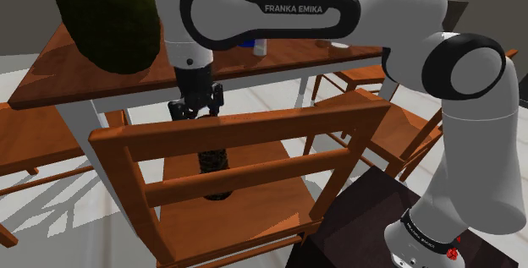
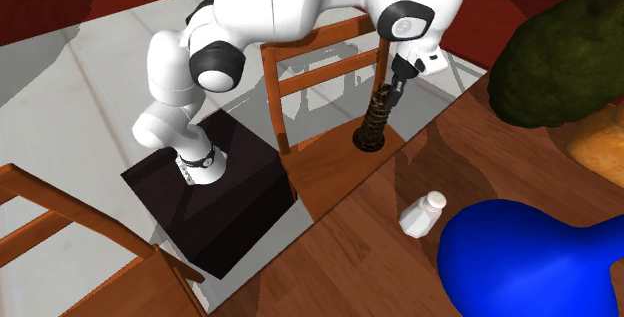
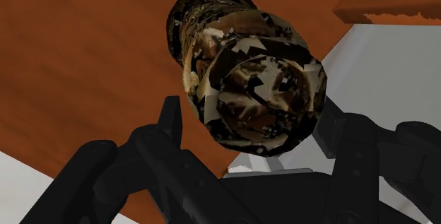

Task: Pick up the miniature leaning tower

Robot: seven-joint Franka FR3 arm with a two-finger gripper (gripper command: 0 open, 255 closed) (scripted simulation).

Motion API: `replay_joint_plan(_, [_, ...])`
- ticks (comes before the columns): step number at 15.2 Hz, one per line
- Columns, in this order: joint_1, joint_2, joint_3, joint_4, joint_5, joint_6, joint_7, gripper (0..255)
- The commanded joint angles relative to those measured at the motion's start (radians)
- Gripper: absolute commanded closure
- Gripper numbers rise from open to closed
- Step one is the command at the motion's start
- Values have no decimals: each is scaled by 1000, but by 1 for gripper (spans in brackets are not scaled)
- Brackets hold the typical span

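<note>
Miniature tower (image 1: 215, 163) (image 2: 374, 121) (image 3: 247, 74): dark brown, mottled with tan flecks. It is a stacked cylinder with ringed tiers, a wider round base and a rough, patchy surface. The wrist view looks nearly straight down at its round top, which shows as concentric rings.

It stands base-down on the flat seat of the reddish-brown wooden chair (image 1: 254, 128) (image 2: 335, 170) (image 3: 85, 60), towards the side next to the table. In the shoulder view it shows through the gaps between the backrest slats. Its long axis is roughly vertical and its top points up at the hand. Any real lean can't be told apart from camera tilt.

All-black two-finger gripper (image 1: 197, 110) (image 2: 392, 87) (image 3: 251, 116): it points down, right at the tower's top. The fingers (image 3: 169, 116) are spread either side of the top tier. A sliver of seat shows between one finger and the tower, so it isn't clamped.

The brown wooden table (image 1: 76, 72) (image 2: 350, 255) sits beside the chair. On it are a small white shaker (image 2: 422, 213), a glossy blue rounded object (image 2: 530, 265) and a dark green bushy lump (image 1: 110, 17) (image 2: 560, 60). The arm is mounted on a black box stand (image 2: 230, 205).
</note>
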Motion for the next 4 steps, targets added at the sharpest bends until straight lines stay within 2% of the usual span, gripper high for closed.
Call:
replay_joint_plan(1, [7,7,0,42,-3,-33,0,255])
replay_joint_plan(4, [12,12,0,65,-4,-52,0,255])
